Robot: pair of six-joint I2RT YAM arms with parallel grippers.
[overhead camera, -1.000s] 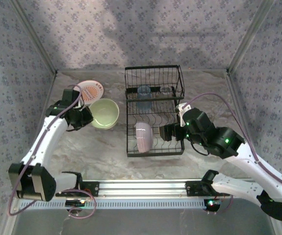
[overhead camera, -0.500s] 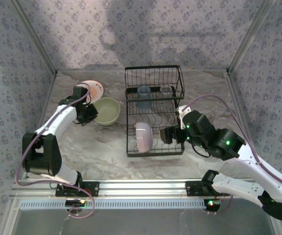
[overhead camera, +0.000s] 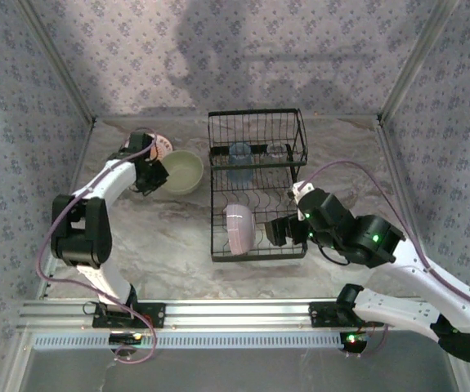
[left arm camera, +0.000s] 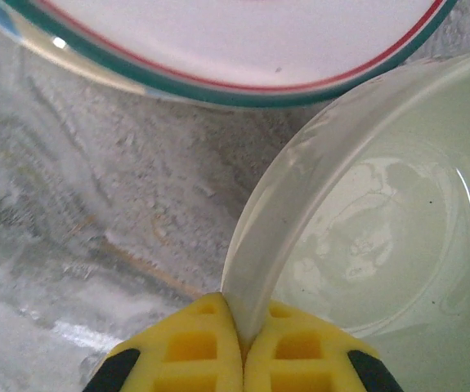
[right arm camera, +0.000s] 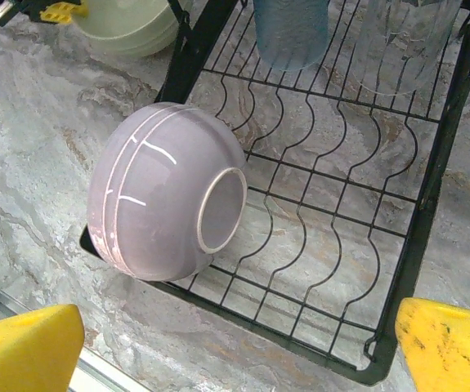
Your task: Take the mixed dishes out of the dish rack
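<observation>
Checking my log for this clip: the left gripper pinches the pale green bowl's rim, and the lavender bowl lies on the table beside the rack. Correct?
Not quite. The lavender bowl lies on its side inside the dish rack, not beside it; the right wrist view shows this. The left gripper does pinch the pale green bowl by its rim.

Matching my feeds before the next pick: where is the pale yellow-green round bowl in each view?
Top external: pale yellow-green round bowl, upper left of centre, just left of the black wire dish rack.
Left wrist: bowl on the right side, rim reaching bottom centre.
Right wrist: bowl at the top-left corner.
Shared landmark: the left arm's yellow fingers shut on its rim.
</observation>
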